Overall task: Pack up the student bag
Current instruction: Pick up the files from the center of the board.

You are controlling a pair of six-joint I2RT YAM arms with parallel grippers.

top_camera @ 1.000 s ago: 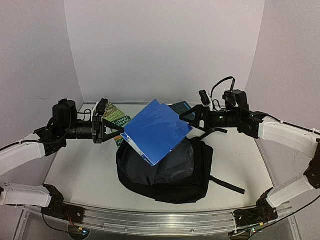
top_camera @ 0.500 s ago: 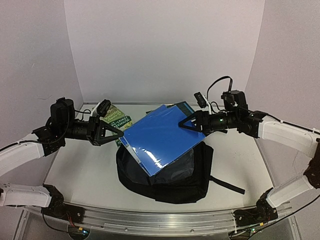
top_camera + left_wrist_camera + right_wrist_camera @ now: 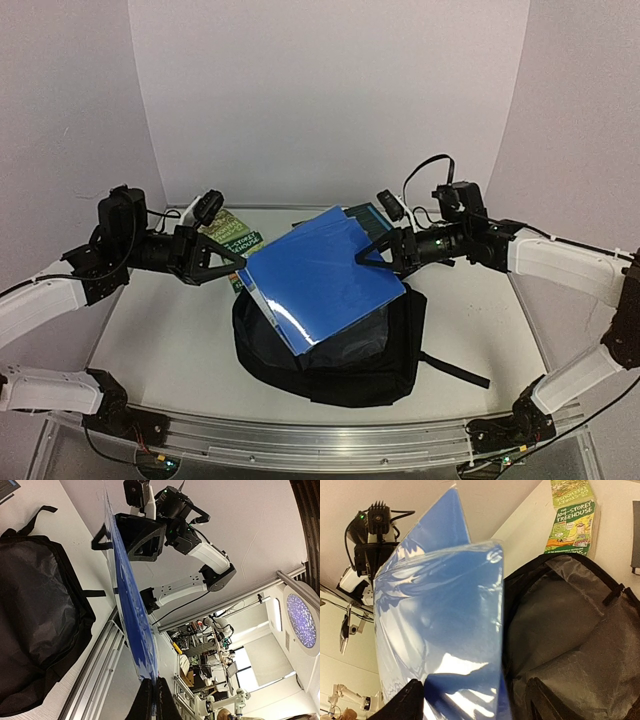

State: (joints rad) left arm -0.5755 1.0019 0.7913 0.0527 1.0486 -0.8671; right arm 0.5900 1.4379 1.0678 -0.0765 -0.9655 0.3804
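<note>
Mid-bench [image 3: 160,330], lying flat: black soft bag [image 3: 370,350], main zip gaping, grey lining showing, one strap trailing to the right. Above its open mouth, tilted in the air: blue folder [image 3: 320,275]. Left jaws pinched shut on the folder's left corner. Right jaws wide, straddling its far right corner without clamping. Behind, on the bench: green book [image 3: 235,232], partly hidden.

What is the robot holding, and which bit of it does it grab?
The left pincer pinches the blue folder by its left corner, above the student bag. The right pincer sits open at the folder's far edge, not gripping.
</note>
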